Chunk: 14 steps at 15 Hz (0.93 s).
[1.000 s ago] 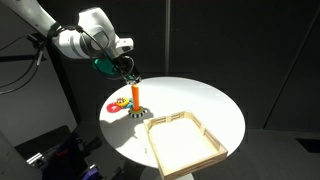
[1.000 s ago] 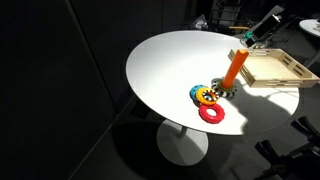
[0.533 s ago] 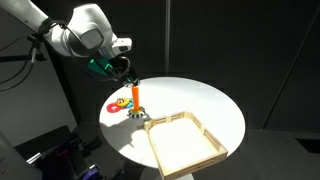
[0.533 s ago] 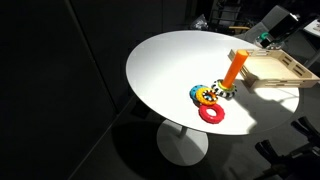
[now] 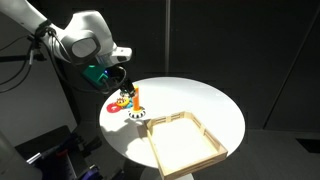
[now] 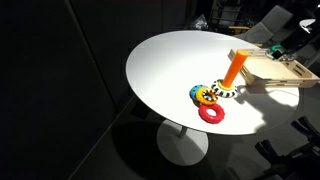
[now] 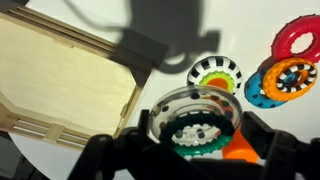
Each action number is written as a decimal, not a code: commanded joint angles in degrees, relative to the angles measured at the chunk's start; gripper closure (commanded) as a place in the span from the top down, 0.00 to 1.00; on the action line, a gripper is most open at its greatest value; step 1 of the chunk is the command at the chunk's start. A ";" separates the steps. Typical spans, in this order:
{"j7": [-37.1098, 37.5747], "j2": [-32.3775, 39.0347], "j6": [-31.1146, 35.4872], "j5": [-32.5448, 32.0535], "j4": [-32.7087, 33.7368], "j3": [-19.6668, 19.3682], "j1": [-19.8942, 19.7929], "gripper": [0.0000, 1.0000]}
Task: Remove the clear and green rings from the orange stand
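Note:
In the wrist view my gripper (image 7: pixel 195 128) is shut on the clear ring (image 7: pixel 168 108) with the green ring (image 7: pixel 205 148) stacked against it. Both are held between the black jaws. The orange stand (image 7: pixel 243 150) shows just beside them at the lower right, and the rings look free of it. In an exterior view the gripper (image 5: pixel 122 86) hangs close beside the top of the orange stand (image 5: pixel 138 97). The stand also shows as a bare post in an exterior view (image 6: pixel 233 68).
A black-and-white striped ring (image 7: pixel 214 72), a blue ring, an orange ring (image 7: pixel 288 80) and a flat red-pink ring (image 7: pixel 300 40) lie on the round white table (image 5: pixel 205 100) by the stand. A wooden tray (image 7: pixel 70 35) sits near the table edge (image 5: pixel 172 118).
The gripper has moved off the top of the orange post to its side and a little lower, carrying the clear and green rings with it. The post stands bare.

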 commanded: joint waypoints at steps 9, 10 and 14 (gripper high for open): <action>-5.03 3.61 0.12 5.84 -0.13 0.42 -2.36 0.66; -5.19 3.95 -0.03 6.02 -0.13 0.37 -2.34 0.66; -6.25 4.63 -0.84 7.47 -0.13 0.16 -1.99 0.94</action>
